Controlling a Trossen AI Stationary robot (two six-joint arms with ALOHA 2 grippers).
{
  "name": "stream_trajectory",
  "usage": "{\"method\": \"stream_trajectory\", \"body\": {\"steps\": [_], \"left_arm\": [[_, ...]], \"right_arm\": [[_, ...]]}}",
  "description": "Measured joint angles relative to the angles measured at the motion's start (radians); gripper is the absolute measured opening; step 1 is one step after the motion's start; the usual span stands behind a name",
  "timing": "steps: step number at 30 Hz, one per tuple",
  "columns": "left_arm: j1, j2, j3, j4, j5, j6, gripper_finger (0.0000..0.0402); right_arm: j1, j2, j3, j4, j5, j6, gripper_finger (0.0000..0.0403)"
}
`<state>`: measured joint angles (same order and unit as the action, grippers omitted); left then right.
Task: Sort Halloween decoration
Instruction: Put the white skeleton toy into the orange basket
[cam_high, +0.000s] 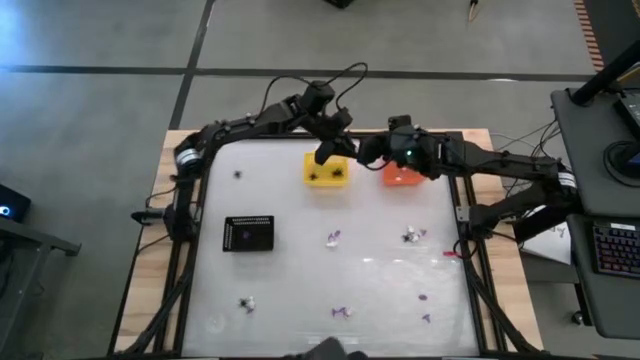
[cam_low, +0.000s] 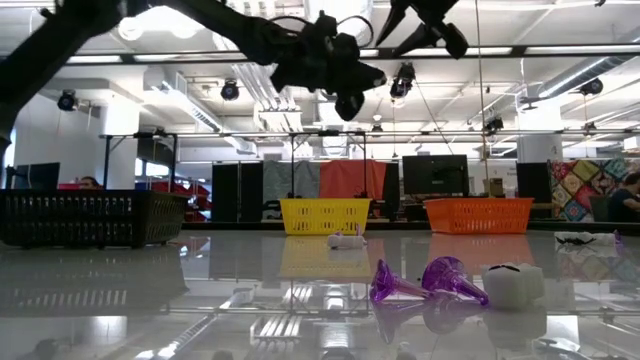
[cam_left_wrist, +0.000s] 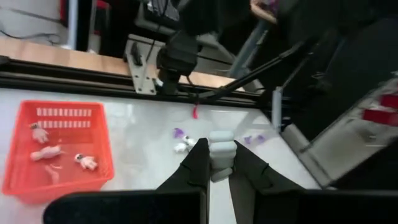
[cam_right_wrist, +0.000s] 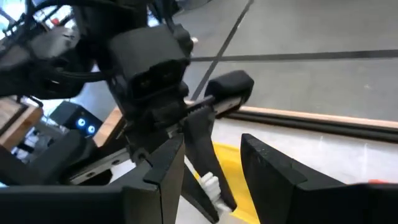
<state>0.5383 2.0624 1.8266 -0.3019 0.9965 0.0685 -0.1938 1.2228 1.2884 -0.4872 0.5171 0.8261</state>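
Note:
My left gripper (cam_high: 325, 152) hangs over the yellow basket (cam_high: 327, 170) at the table's far side, shut on a small white ribbed trinket (cam_left_wrist: 221, 149). My right gripper (cam_high: 372, 150) hovers just beside it, by the orange basket (cam_high: 400, 176), open with nothing between its fingers. In the right wrist view the left gripper and its white trinket (cam_right_wrist: 210, 185) show just ahead of my right fingers. The yellow basket holds black trinkets (cam_high: 340, 173); the orange basket (cam_left_wrist: 56, 146) holds pale ones. More purple (cam_high: 333, 238), white (cam_high: 411, 236) and black (cam_high: 238, 174) trinkets lie loose on the table. My left gripper pinches the white trinket between its two fingertips, on the trinket's sides (cam_left_wrist: 221, 165). The fingers slant downward. The trinket sticks out past the fingertips (cam_left_wrist: 200, 155) and is lifted clear, above the yellow basket.
A black rectangular tray (cam_high: 248, 233) sits left of centre. Purple cones (cam_low: 415, 280) and a white piece (cam_low: 512, 283) lie near the front edge. The two arms stand close together over the baskets. Open tabletop lies between the tray and the baskets.

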Motion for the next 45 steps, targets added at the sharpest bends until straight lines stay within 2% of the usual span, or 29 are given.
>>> {"method": "stream_trajectory", "body": {"steps": [6, 9, 15, 19, 21, 29, 34, 42, 45], "left_arm": [[0.040, 0.151, 0.209, -0.155, 0.213, 0.001, 0.0007], [0.050, 0.214, 0.290, -0.240, 0.243, 0.019, 0.0007], [0.051, 0.276, 0.429, -0.429, 0.263, 0.165, 0.0007], [0.051, 0.288, 0.487, -0.440, 0.271, 0.189, 0.0007], [0.051, 0.293, 0.505, -0.437, 0.273, 0.192, 0.0007], [0.052, 0.298, 0.514, -0.428, 0.273, 0.201, 0.0007], [0.052, 0.298, 0.514, -0.345, 0.269, 0.134, 0.0007], [0.057, 0.298, 0.514, -0.284, 0.264, 0.053, 0.0007], [0.057, 0.298, 0.512, -0.283, 0.227, 0.053, 0.0007]], "right_arm": [[-0.080, -0.037, 0.000, -0.002, -0.089, -0.008, 0.0148], [-0.112, -0.045, 0.000, -0.009, -0.134, -0.018, 0.0148], [-0.171, -0.037, 0.000, -0.049, -0.211, -0.035, 0.0148], [-0.197, -0.027, -0.003, -0.061, -0.266, -0.035, 0.0148], [-0.204, -0.021, -0.007, -0.046, -0.303, -0.035, 0.0148], [-0.213, 0.002, -0.013, -0.042, -0.336, -0.043, 0.0148], [-0.213, 0.015, -0.014, 0.015, -0.387, -0.062, 0.0148], [-0.213, 0.017, -0.014, 0.018, -0.393, -0.067, 0.0148], [-0.213, 0.015, -0.013, 0.011, -0.394, -0.072, 0.0148]]}}
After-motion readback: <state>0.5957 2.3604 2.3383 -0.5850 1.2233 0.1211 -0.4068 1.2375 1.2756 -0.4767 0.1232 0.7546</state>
